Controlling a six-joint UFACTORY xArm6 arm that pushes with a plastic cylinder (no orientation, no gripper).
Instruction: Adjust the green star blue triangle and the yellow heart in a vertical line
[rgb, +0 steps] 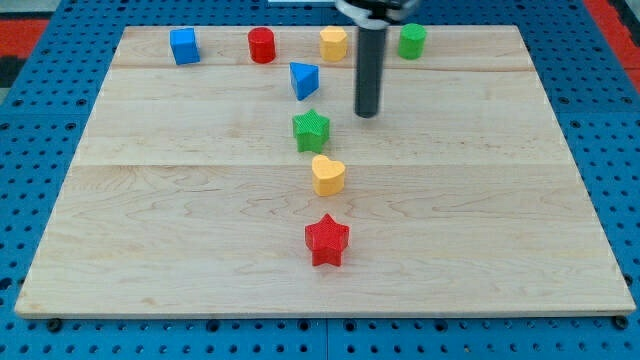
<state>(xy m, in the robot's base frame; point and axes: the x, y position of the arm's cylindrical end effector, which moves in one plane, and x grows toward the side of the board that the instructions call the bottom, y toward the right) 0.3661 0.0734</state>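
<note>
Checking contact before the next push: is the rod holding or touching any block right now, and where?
Nothing is held. My tip stands free on the wooden board, to the view's right of the blue triangle block and green star block.

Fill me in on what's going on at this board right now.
A single arm with a dark rod is pushing small coloured blocks on a wooden board. My tip sits to the view's right of the blue triangle block and up-right of the green star block, touching neither. Triangle, star and yellow heart block already run in a slightly slanted column, with a red star block below them.
</note>
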